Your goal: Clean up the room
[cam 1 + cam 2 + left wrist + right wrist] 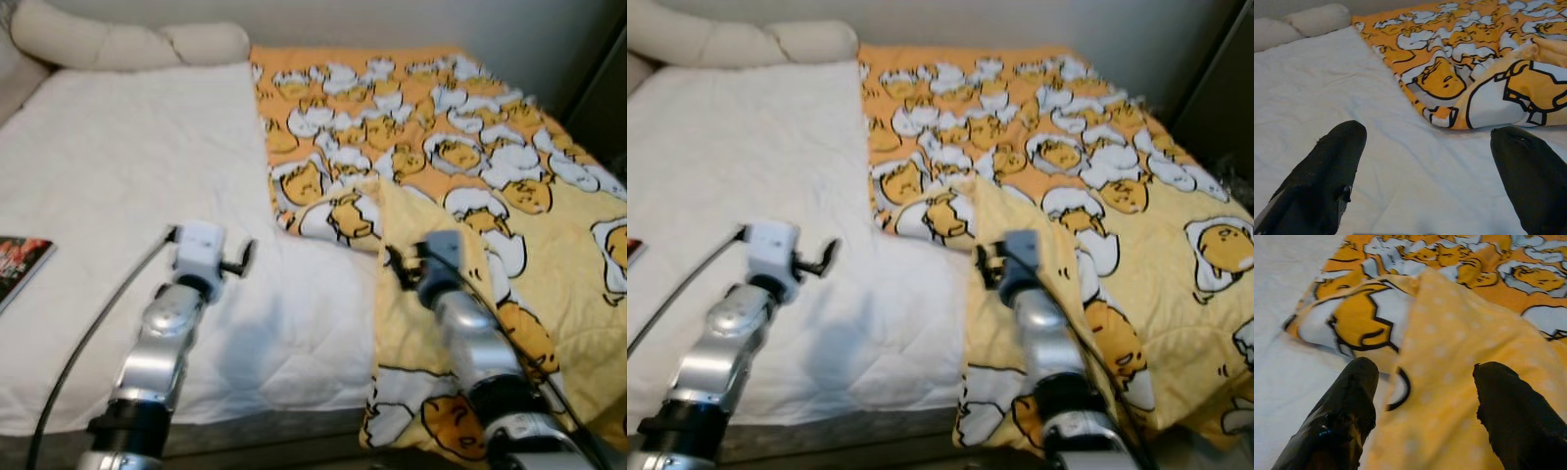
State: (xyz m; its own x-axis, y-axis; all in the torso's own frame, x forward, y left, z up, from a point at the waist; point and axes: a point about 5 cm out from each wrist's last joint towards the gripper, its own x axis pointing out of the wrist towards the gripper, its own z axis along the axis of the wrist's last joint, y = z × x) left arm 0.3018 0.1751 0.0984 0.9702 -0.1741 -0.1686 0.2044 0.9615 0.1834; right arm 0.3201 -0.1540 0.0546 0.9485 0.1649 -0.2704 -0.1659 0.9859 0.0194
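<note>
Right wrist view showed your right claw [1422, 382] spread wide, the blanket [1449, 382] fold below and beyond its fingers, so you next needed to reach down, close and pull.

The bed [147, 196] wears a matt white quilted cloth. The blanket [441, 147] is soft printed fabric. The arms [162, 343] are brushed silver metal, their fingers [1322, 176] dull black.

Head eyes overlook bed [147, 196]; right wrist camera above blanket [1449, 382], left above white cloth.
</note>
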